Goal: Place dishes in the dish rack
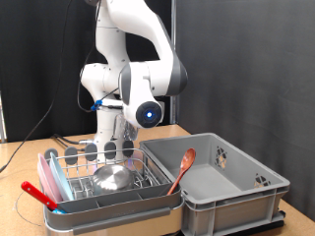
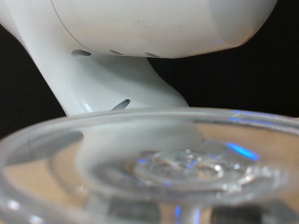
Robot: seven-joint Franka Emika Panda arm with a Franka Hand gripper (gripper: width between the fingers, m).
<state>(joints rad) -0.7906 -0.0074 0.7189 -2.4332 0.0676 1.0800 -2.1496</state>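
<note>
Nearest the exterior camera the dish rack (image 1: 69, 192) holds the steel bowl (image 1: 113, 177) lying among its prongs, the gripper (image 1: 111, 147) hanging low just behind, finger state impossible to tell, a clear glass piece (image 2: 159, 168) filling the wrist view, grey bin (image 1: 231, 182) beside.

steel bowl (image 1: 112, 177) in dish rack (image 1: 69, 202), bin (image 1: 246, 192) right

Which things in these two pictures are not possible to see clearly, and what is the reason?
- Pincer: in the exterior view it hangs low behind the dish rack; too small to tell open or shut.
- Wrist view: a blurred clear glass piece fills the lower picture, and the white arm fills the top, so rack and table are hidden.
- Steel bowl: the rack's grey front tray hides its lower edge.
- Grey bin: the lower edge cuts it off.
</note>
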